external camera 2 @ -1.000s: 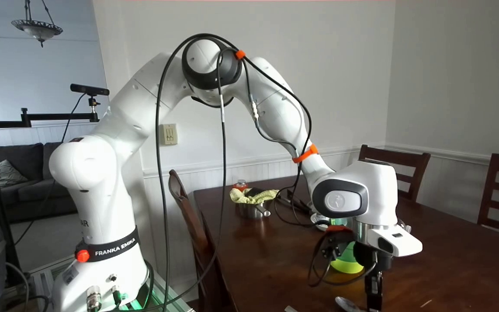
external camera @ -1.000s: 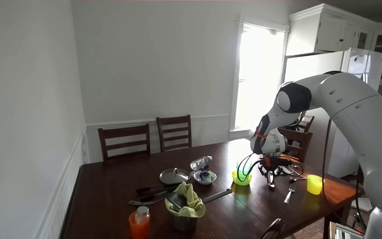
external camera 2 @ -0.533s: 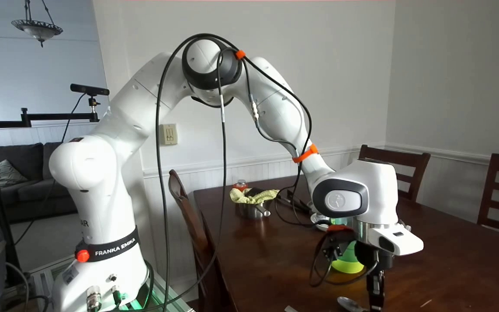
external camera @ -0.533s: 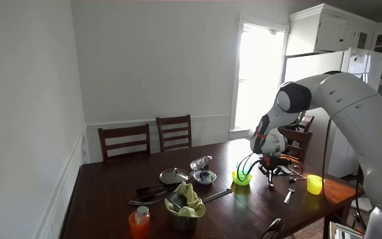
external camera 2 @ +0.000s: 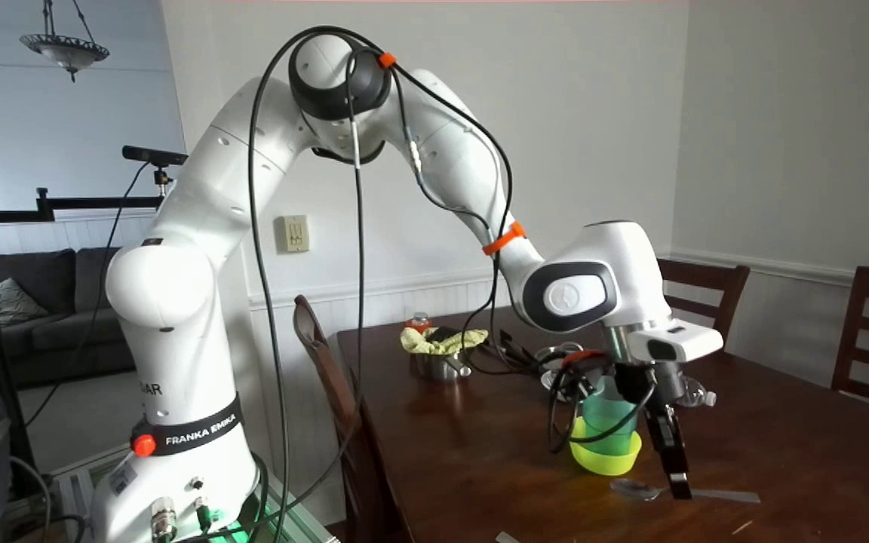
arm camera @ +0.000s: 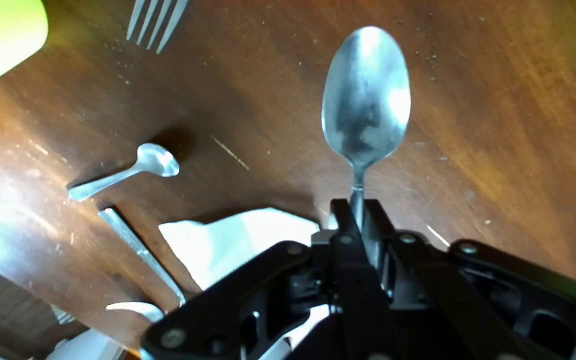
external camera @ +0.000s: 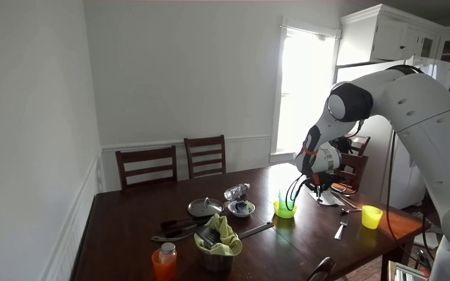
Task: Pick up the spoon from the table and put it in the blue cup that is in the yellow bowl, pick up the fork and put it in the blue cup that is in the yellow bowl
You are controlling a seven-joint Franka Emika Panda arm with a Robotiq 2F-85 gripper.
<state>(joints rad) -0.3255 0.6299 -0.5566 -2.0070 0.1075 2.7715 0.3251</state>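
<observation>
the hand (arm camera: 357, 207) grips the spoon (arm camera: 366, 97) by its handle, near the neck, roughly level. best to clear the rim of the blue cup (external camera 2: 606, 412), standing in the yellow bowl (external camera 2: 604, 462) well inside the surface (external camera 2: 819, 456) edges, then tip it steeply before letting go.

Noted in an exterior view: steel pot (external camera: 216, 263) w/ pale green cloth (external camera: 227, 239) & blk. slotted spatula (external camera: 208, 236) in it; orange cup (external camera: 165, 271) nr. pot, capped jar (external camera: 167, 254) upright inside. Steel lid (external camera: 203, 208) just beside white bowl (external camera: 242, 214), contents (external camera: 242, 206) unclear; clr. plastic bottle (external camera: 236, 192) on its side nr. bowl. Dk. wood chairs (external camera: 147, 157) in both exterior views.
</observation>
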